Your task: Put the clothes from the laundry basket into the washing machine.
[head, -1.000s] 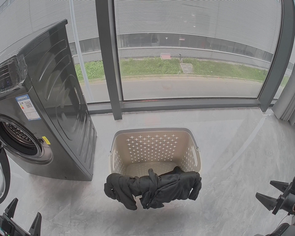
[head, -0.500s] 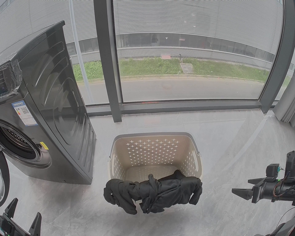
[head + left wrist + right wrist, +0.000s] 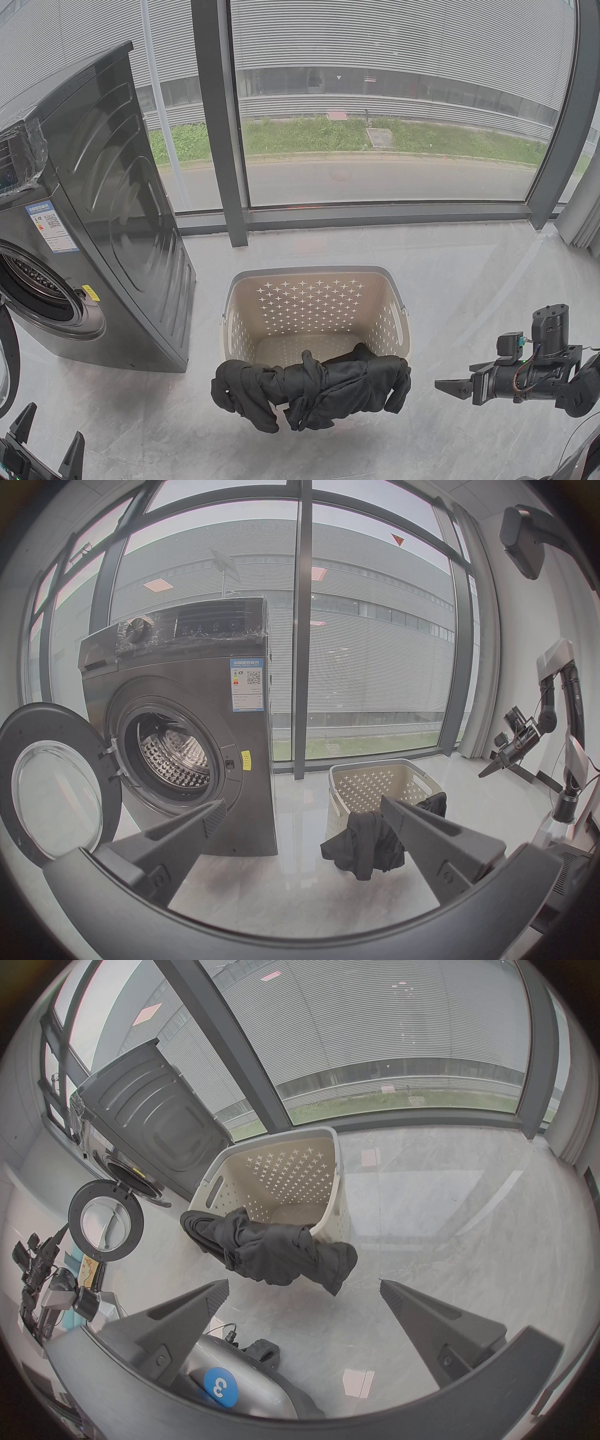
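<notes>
grey floor (image 3: 487, 287), crumpled black clothes (image 3: 312, 387)

Pale marbled floor (image 3: 487, 281) runs to a tall window (image 3: 387, 75); beyond it, a road (image 3: 375, 178), grass strip (image 3: 300, 134) and grey building (image 3: 400, 37).

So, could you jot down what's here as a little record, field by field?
Washer: dark grey front-loading washing machine, round door open
Basket: beige perforated plastic laundry basket, to the right of the washer
Clothes: crumpled black garment, draped over the basket's near rim
Left tool: open, holding nothing
Right tool: open, to the right of the basket, holding nothing
</notes>
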